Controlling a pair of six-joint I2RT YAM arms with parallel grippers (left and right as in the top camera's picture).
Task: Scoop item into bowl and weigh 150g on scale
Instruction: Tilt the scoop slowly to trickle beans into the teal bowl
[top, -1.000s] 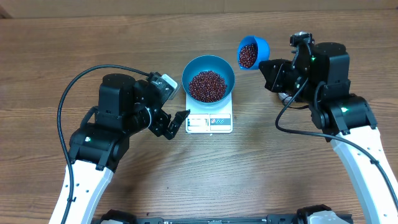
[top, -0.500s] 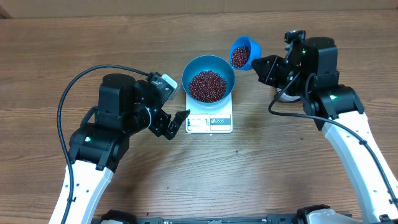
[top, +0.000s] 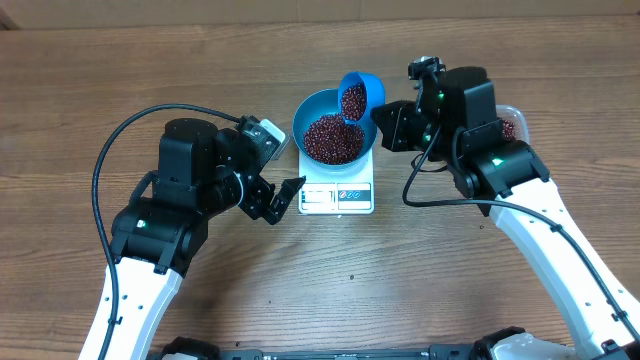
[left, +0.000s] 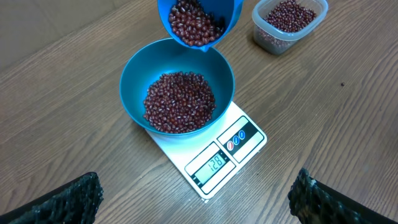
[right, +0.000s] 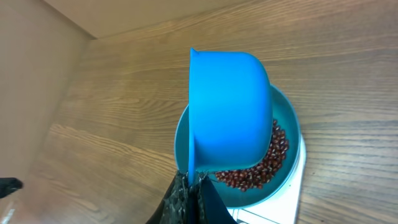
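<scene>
My left gripper has its jaws spread wide and holds nothing, just left of the scale. The bowl sits on the scale with the beans heaped inside. Over the bowl's far right rim, the blue scoop tilts steeply, loaded with beans. My right gripper is clamped tight on the scoop's handle. Far right, a clear tub holds more beans.

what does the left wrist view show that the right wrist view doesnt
Only the left wrist view: the readout on the scale, the clear tub of beans, and the beans inside the tilted scoop. Only the right wrist view: the scoop's smooth underside, and its handle pinched in the right gripper. Both: the blue bowl of beans on the scale, with the scoop tipped over it.
</scene>
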